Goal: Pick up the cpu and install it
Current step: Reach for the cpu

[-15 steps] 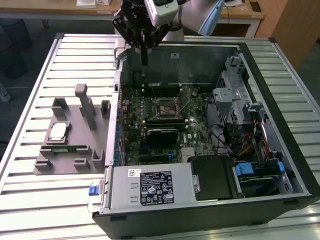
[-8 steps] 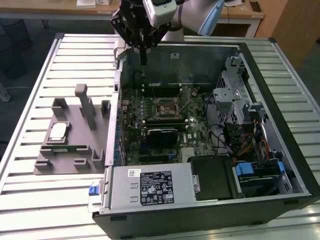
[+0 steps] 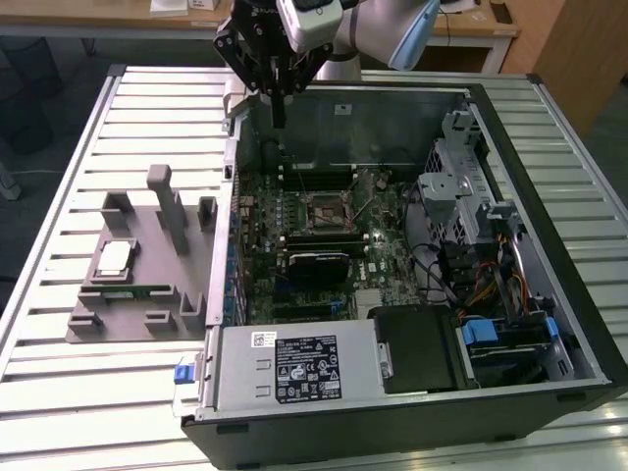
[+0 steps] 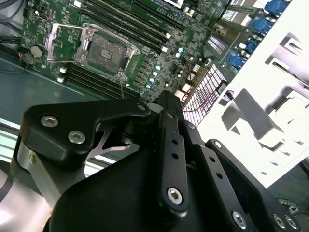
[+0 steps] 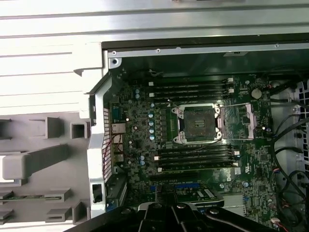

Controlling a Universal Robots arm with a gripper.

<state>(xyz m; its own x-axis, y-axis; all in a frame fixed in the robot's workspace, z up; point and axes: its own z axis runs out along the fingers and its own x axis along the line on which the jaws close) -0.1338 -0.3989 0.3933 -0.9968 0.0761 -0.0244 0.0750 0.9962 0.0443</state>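
Observation:
The cpu, a small pale silver square, lies flat on the grey holder on the slatted table at the exterior view's left, outside the case. My gripper hangs over the far rim of the open computer case, well away from the cpu, its fingers drawn together on nothing. In both wrist views its black body sits in the foreground. The motherboard's empty cpu socket stands uncovered, with its metal retention frame swung aside.
A green memory stick rests in the holder near the cpu. A tall grey post rises from the holder. Inside the case are a black block, the labelled power supply, a metal drive cage and loose cables.

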